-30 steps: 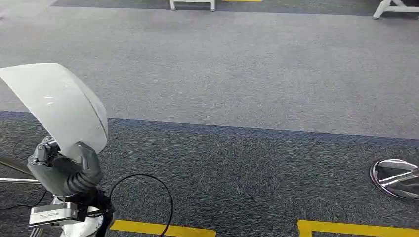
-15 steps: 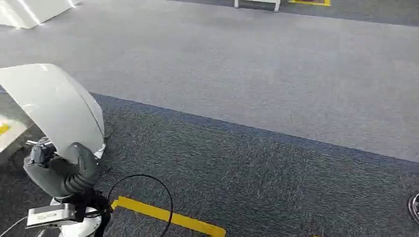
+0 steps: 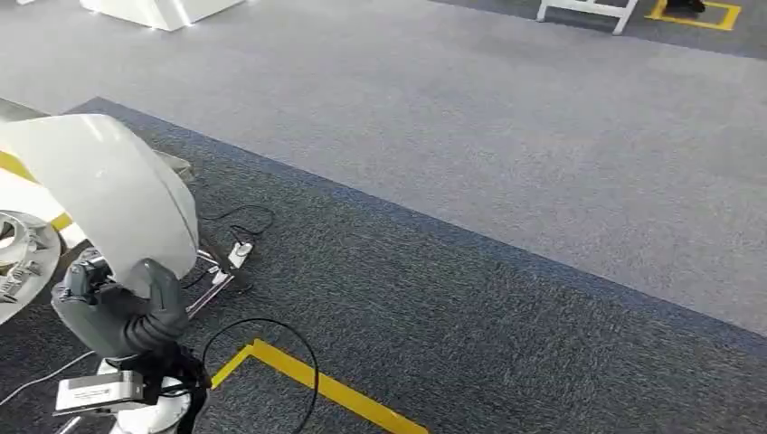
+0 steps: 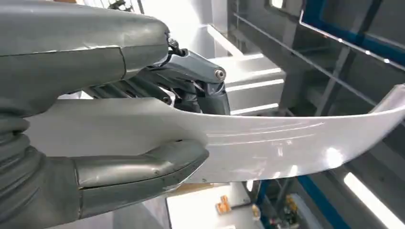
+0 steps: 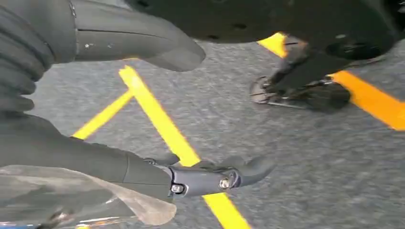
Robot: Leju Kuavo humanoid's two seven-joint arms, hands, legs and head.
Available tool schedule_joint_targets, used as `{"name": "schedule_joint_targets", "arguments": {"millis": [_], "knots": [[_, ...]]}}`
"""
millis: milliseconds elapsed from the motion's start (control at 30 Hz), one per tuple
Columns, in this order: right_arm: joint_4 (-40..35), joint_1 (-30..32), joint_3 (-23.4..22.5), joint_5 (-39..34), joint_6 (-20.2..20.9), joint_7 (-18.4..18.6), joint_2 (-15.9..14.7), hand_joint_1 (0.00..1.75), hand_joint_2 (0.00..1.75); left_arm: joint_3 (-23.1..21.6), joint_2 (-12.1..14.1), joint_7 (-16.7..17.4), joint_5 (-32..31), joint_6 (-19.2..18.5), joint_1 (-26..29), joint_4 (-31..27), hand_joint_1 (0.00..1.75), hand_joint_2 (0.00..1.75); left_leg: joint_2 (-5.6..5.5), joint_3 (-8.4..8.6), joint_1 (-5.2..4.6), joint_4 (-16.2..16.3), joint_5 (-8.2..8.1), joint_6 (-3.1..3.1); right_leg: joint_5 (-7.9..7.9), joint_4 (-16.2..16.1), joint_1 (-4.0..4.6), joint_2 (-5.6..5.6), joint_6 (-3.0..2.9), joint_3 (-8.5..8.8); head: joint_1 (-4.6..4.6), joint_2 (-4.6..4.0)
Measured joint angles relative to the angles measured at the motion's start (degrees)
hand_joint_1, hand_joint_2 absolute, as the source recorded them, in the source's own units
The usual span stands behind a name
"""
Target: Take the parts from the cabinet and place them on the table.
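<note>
**Left hand carrying a white panel over the carpet**

Panel (image 3: 108, 194), white, curved and glossy, stood upright in the left hand (image 3: 118, 312) at the lower left of the head view. The hand gripped its lower edge, with the grey thumb (image 4: 143, 167) pressed on one face and the darker fingers (image 4: 191, 90) on the other, as the left wrist view showed. The panel was held in the air above the dark carpet (image 3: 470, 316), touching nothing but the hand.

A black cable (image 3: 271, 362) looped beside the left wrist. Yellow tape (image 3: 317, 384) ran across the dark carpet just beside the arm, and lighter grey carpet (image 3: 452, 117) lay beyond. A white base (image 3: 163, 11) stood well apart at the far edge.

The right hand (image 5: 119, 114) hung over the carpet and yellow tape, its thumb and fingers spread apart and holding nothing.
</note>
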Motion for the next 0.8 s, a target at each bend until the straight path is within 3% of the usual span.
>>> {"name": "schedule_joint_targets", "arguments": {"millis": [33, 67, 100, 133, 167, 200, 267, 300, 333, 367, 400, 433, 467, 567, 600, 633, 667, 700, 767, 800], "knots": [[0.00, -0.01, -0.02, 0.00, 0.02, -0.02, 0.02, 0.00, 1.75, 0.00, 0.02, 0.00, 0.00, -0.02, 0.03, 0.00, 1.75, 1.75, -0.74, -0.13, -0.03, -0.01, 0.13, -0.27, 0.21, -0.29, -0.25, -0.86, -0.45, 0.11, 0.00, 0.00], [0.02, -0.04, -0.02, -0.02, 0.02, -0.02, 0.18, 0.00, 1.75, 0.00, 0.04, 0.00, -0.02, -0.02, 0.13, 0.00, 1.75, 1.75, 1.02, -0.33, -0.20, 0.57, -0.47, -0.43, 0.40, -0.55, -0.46, -1.73, -0.80, 0.30, 0.00, 0.00], [-0.02, 0.01, -0.02, -0.02, -0.02, -0.07, 0.00, 0.00, 1.75, 0.00, 0.09, 0.00, -0.02, 0.04, -0.12, -0.02, 1.75, 1.75, 3.96, -1.20, -0.35, 2.44, -1.79, -0.80, 0.38, -0.64, -0.42, -2.38, -0.93, 0.42, -0.66, 0.00], [-0.02, 0.08, -0.02, -0.02, -0.09, -0.07, 0.00, 0.00, 1.75, -0.02, 0.11, 0.00, 0.00, 0.04, -0.34, -0.02, 1.75, 1.75, 5.48, -2.89, -0.20, 5.99, -3.72, -1.10, 0.27, -0.64, -0.35, -3.17, -1.14, 0.44, -0.85, 0.00], [-0.04, 0.19, -0.02, -0.02, -0.09, -0.07, 0.00, 0.00, 1.75, -0.04, 0.11, 0.00, -0.02, 0.04, -0.33, -0.02, 1.75, 1.75, 6.34, -5.07, -0.04, 10.60, -5.73, -1.30, 0.19, -0.63, -0.22, -4.08, -1.26, 0.50, -0.79, 0.00], [-0.04, 0.26, -0.02, -0.02, -0.09, -0.07, -0.02, 0.00, 1.75, -0.04, 0.11, 0.00, 0.00, 0.04, -0.25, 0.00, 1.75, 1.75, 6.60, -6.57, 0.04, 13.61, -6.75, -1.40, 0.09, -0.63, -0.18, -4.75, -1.37, 0.52, -0.85, 0.00], [-0.04, 0.29, -0.02, -0.02, -0.09, -0.07, -0.02, 0.00, 1.75, -0.02, 0.13, 0.00, 0.00, 0.04, -0.21, 0.00, 1.75, 1.75, 6.71, -7.50, 0.07, 15.41, -7.29, -1.46, 0.03, -0.62, -0.15, -5.26, -1.40, 0.52, -0.85, 0.00], [-0.04, 0.28, -0.02, -0.02, -0.09, -0.07, -0.02, 0.00, 1.75, 0.00, 0.22, 0.00, 0.00, 0.04, -0.13, 0.00, 1.75, 1.75, 6.81, -8.23, 0.11, 16.57, -6.45, -1.44, -0.13, -0.61, -0.07, -6.68, -1.47, 0.66, -0.87, 0.00], [-0.04, 0.24, -0.02, -0.02, -0.09, -0.07, -0.02, 0.00, 1.75, -0.02, 0.22, 0.00, 0.00, 0.04, -0.13, 0.00, 1.75, 1.75, 6.93, -7.06, 0.09, 13.99, -4.40, -1.27, -0.30, -0.61, -0.02, -7.47, -1.47, 0.81, -0.83, 0.00], [-0.02, 0.19, -0.02, -0.02, -0.02, -0.07, 0.00, 0.00, 1.75, -0.02, 0.22, 0.00, 0.00, 0.04, -0.12, 0.00, 1.75, 1.75, 7.39, -4.82, 0.00, 9.43, -1.73, -0.94, -0.45, -0.61, 0.03, -8.16, -1.42, 1.10, -0.85, 0.00], [-0.02, 0.16, -0.02, -0.02, -0.02, -0.07, 0.00, 0.00, 1.75, -0.02, 0.22, 0.00, -0.02, 0.04, -0.14, 0.00, 1.75, 1.75, 8.50, -2.59, -0.21, 5.07, 0.43, -0.51, -0.64, -0.63, 0.06, -8.72, -1.38, 1.39, -0.85, 0.00], [-0.02, 0.16, -0.02, -0.02, -0.02, -0.09, 0.00, 0.00, 1.75, -0.02, 0.22, 0.00, 0.00, 0.04, -0.23, 0.00, 1.75, 1.75, 11.82, -0.66, -0.86, 1.34, 0.69, 0.06, -0.84, -0.73, 0.09, -9.29, -1.18, 1.69, -0.81, 0.00], [-0.02, 0.17, -0.02, -0.02, -0.02, -0.09, 0.00, 0.00, 1.75, -0.02, 0.20, 0.00, -0.02, 0.04, -0.33, 0.00, 1.75, 1.75, 13.75, -0.42, -1.79, 0.43, 0.24, 0.48, -1.07, -0.65, 0.53, -9.94, -0.78, 1.69, -0.90, 0.00], [-0.02, 0.02, -0.02, -0.02, -0.02, -0.04, 0.00, 0.00, 1.75, 0.02, 0.20, 0.00, 0.00, 0.04, -0.27, 0.00, 1.75, 1.75, 11.43, -0.80, -1.80, 0.05, -0.05, 1.20, -1.26, -1.17, 0.60, -12.31, 0.03, 2.18, -0.79, 0.00], [-0.04, -0.16, -0.02, -0.02, -0.02, -0.07, 0.00, 0.00, 1.75, 0.04, 0.20, 0.00, 0.00, 0.04, -0.27, -0.04, 1.75, 1.75, 10.44, -0.26, -1.39, -0.70, 0.30, 1.65, -1.68, -1.18, 0.61, -12.63, 0.54, 2.44, -0.79, 0.00], [-0.02, -0.34, -0.02, -0.02, 0.02, -0.11, -0.02, 0.00, 1.75, 0.04, 0.15, 0.00, -0.02, 0.04, -0.38, -0.04, 1.75, 1.75, 9.91, -0.05, -1.09, -0.98, 0.46, 1.88, -2.45, -0.23, 0.41, -9.36, 0.75, 2.02, -0.50, 0.00], [-0.02, -0.34, -0.02, -0.02, 0.20, -0.11, -0.02, 0.00, 1.75, -0.04, 0.09, 0.02, -0.02, 0.04, -0.64, -0.04, 1.75, 1.75, 9.41, -0.04, -0.94, -0.99, 0.50, 2.17, -3.85, 2.13, 0.29, -6.83, 0.72, 0.90, -0.42, 0.00], [-0.02, -0.33, -0.02, -0.02, 0.24, -0.11, -0.02, 0.00, 1.75, -0.09, 0.00, 0.07, -0.02, 0.04, -0.78, -0.04, 1.75, 1.75, 8.52, -0.07, -0.86, -0.97, 0.56, 2.39, -6.20, 7.15, 0.26, -4.99, 0.76, -1.66, -0.13, 0.00], [-0.02, -0.10, 0.00, 0.02, 0.46, -0.11, -0.02, 0.00, 1.75, -0.09, 0.00, 0.11, -0.02, 0.00, -0.73, -0.04, 1.75, 1.75, 6.86, -0.08, -0.89, -0.90, 0.52, 2.58, -9.15, 16.01, 0.28, -4.32, 0.90, -6.71, -0.18, 0.00], [-0.02, 0.05, 0.00, 0.02, 0.48, -0.11, -0.02, 0.00, 1.75, -0.09, 0.02, 0.15, -0.02, 0.00, -0.71, -0.02, 1.75, 1.75, 6.08, -0.04, -0.90, -0.87, 0.52, 2.58, -8.88, 17.65, 0.32, -4.32, 0.97, -8.03, -0.11, 0.00]]}}
